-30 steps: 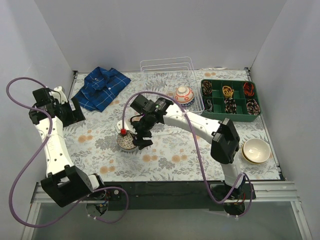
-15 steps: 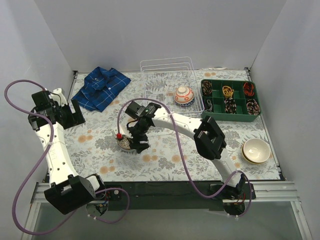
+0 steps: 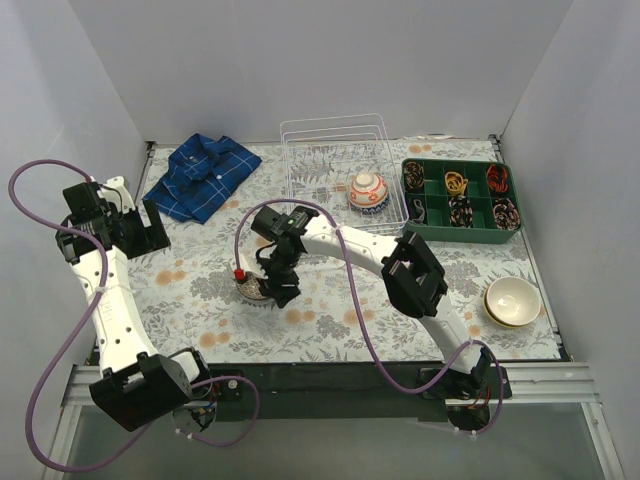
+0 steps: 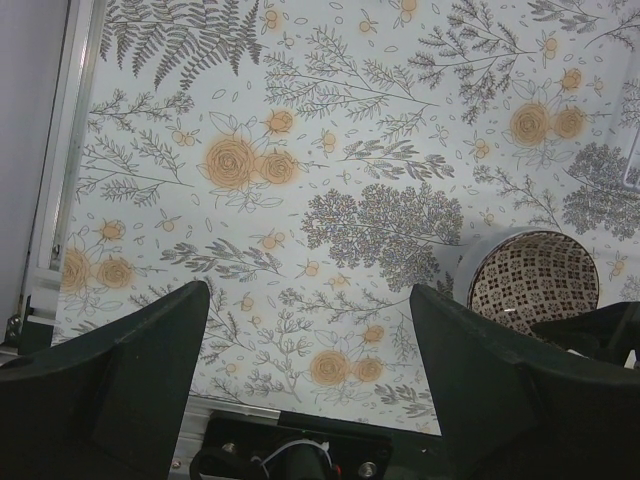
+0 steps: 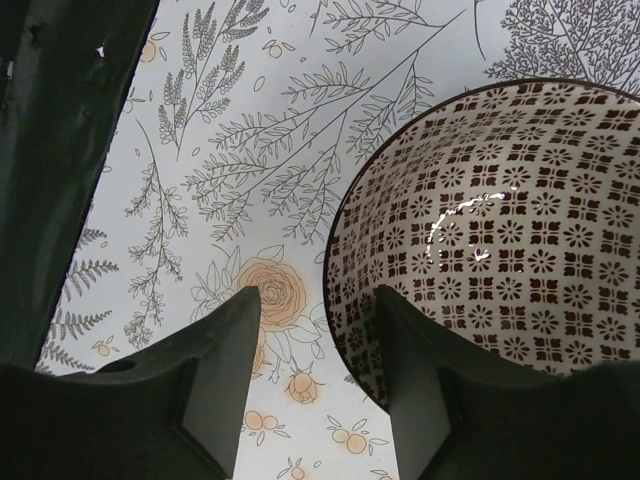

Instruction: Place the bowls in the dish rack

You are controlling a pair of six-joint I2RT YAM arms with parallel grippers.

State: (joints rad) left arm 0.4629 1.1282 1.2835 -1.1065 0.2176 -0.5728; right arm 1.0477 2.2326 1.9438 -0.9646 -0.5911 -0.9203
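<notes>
A bowl with a brown checked pattern inside (image 3: 252, 289) sits on the flowered table, left of centre. My right gripper (image 3: 276, 287) is open with the bowl's near rim (image 5: 345, 300) between its fingers, one finger over the inside and one outside. The white wire dish rack (image 3: 330, 135) stands at the back and holds a red-and-white bowl (image 3: 367, 190). A cream bowl (image 3: 511, 300) sits at the right edge. My left gripper (image 3: 152, 230) is open and empty at the far left; its view shows the patterned bowl (image 4: 535, 280) off to the right.
A green compartmented tray (image 3: 430, 200) with small items stands right of the rack. A folded blue plaid shirt (image 3: 205, 175) lies at the back left. A small red thing (image 3: 241, 271) sits at the end of the purple cable on my right arm.
My right gripper has moved down onto the patterned bowl's rim, with its elbow swinging left. The left arm shifted slightly, then held still.
</notes>
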